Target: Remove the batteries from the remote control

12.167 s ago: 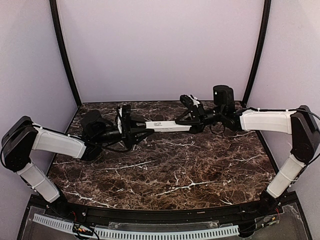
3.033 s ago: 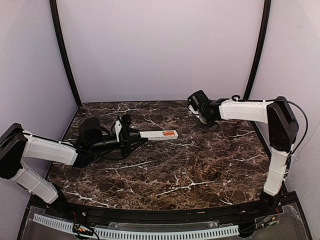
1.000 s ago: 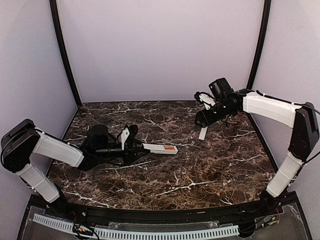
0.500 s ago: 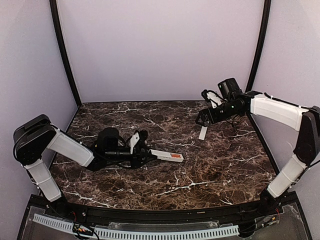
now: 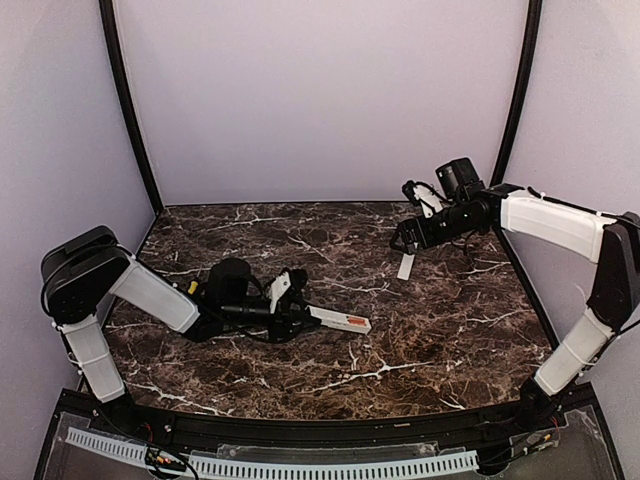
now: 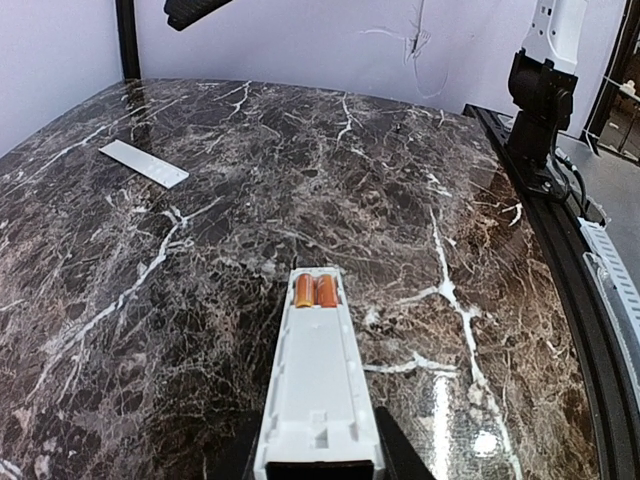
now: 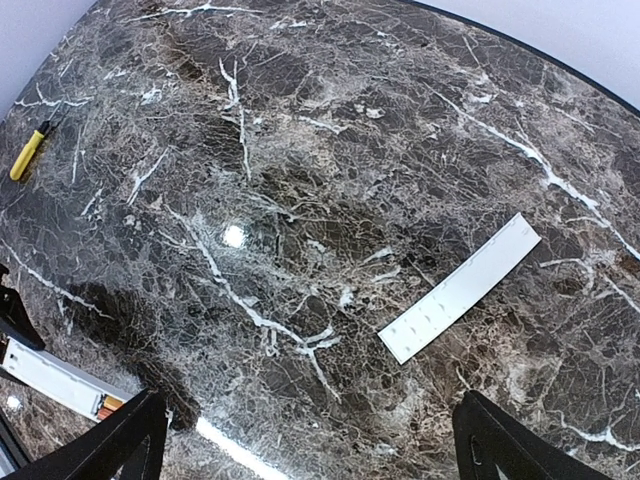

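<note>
My left gripper (image 5: 292, 312) is shut on the near end of the remote control (image 5: 337, 319), a slim white bar held low over the marble table with its recess facing up. Two orange batteries (image 6: 314, 291) lie side by side at the far end of the recess; they also show in the top view (image 5: 356, 322). In the left wrist view my dark fingers (image 6: 396, 458) flank the remote (image 6: 318, 390). My right gripper (image 5: 405, 238) is open and empty, raised above the back right of the table; it shows in its own wrist view (image 7: 308, 405).
The flat white cover strip (image 5: 405, 266) lies on the table under my right gripper and shows in both wrist views (image 7: 460, 288) (image 6: 143, 162). A yellow-handled tool (image 7: 28, 152) lies at the left, near my left arm (image 5: 188, 286). Purple walls enclose the table.
My left gripper has carried the remote almost straight down, lower over the table. My right gripper has let go of the cover strip, moved lower and across the table and now holds still.
</note>
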{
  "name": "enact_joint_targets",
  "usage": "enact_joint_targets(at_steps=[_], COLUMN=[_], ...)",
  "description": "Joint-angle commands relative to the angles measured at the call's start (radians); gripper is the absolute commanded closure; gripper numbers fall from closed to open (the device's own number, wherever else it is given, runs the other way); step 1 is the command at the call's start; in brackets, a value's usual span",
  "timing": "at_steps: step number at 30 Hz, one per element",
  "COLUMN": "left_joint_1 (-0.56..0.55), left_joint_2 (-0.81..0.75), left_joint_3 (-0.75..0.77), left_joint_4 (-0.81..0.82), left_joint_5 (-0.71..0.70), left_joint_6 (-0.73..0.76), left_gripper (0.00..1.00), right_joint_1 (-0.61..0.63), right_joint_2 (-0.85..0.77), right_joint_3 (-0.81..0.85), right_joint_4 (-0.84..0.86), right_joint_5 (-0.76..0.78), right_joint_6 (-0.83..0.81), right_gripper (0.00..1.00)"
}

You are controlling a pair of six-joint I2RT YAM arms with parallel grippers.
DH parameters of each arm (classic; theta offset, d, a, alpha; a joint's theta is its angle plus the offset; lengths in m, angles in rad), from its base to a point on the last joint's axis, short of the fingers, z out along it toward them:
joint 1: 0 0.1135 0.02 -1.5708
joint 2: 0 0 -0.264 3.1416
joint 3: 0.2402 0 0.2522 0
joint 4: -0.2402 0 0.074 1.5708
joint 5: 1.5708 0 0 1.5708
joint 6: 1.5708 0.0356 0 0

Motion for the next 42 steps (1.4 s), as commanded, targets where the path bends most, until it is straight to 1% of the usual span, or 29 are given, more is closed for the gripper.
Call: enact_joint_targets(at_steps=[1, 4, 7, 9, 12, 14, 25, 27, 34, 38, 40, 41, 42], left_joint_1=[-0.007, -0.007, -0.006, -0.006, -0.005, -0.006, -0.003, -0.001, 0.002, 0.002, 0.003, 0.002, 0.002], left_joint_2=[0.011, 0.019, 0.02, 0.02, 0.02, 0.022, 0.065, 0.073, 0.089, 0.061, 0.041, 0.021, -0.002], left_joint_3=[0.032, 0.042, 0.034, 0.028, 0.026, 0.024, 0.011, 0.005, 0.001, 0.002, 0.003, 0.001, -0.002], left_joint_4=[-0.076, -0.128, -0.137, -0.143, -0.171, -0.185, -0.163, -0.155, -0.134, -0.135, -0.147, -0.149, -0.15], left_joint_5=[0.012, 0.01, 0.004, -0.004, -0.014, -0.027, -0.075, -0.076, -0.062, -0.054, -0.064, -0.067, -0.07], left_joint_6=[0.086, 0.123, 0.137, 0.148, 0.177, 0.192, 0.225, 0.227, 0.203, 0.176, 0.164, 0.159, 0.148], left_gripper=[0.99, 0.98, 0.96, 0.92, 0.81, 0.76, 0.63, 0.61, 0.61, 0.6, 0.58, 0.54, 0.48], right_joint_1=[-0.009, -0.008, -0.008, -0.009, -0.008, -0.008, -0.008, -0.009, -0.009, -0.009, -0.008, -0.009, -0.009], right_joint_2=[-0.012, -0.014, -0.016, -0.014, -0.013, -0.014, -0.026, -0.032, -0.037, -0.034, -0.032, -0.031, -0.031], right_joint_3=[-0.019, -0.024, -0.032, -0.036, -0.039, -0.042, -0.053, -0.057, -0.064, -0.06, -0.056, -0.053, -0.049], right_joint_4=[0.033, 0.038, 0.044, 0.047, 0.053, 0.054, 0.059, 0.06, 0.063, 0.064, 0.067, 0.069, 0.069], right_joint_5=[-0.011, -0.013, -0.016, -0.022, -0.029, -0.033, -0.047, -0.048, -0.056, -0.06, -0.063, -0.065, -0.066], right_joint_6=[0.006, 0.005, 0.008, 0.01, 0.014, 0.016, 0.024, 0.025, 0.029, 0.031, 0.032, 0.031, 0.03], right_gripper=[0.01, 0.02, 0.01, 0.01, 0.01, 0.01, 0.01, 0.01, 0.01, 0.01, 0.01, 0.01, 0.01])
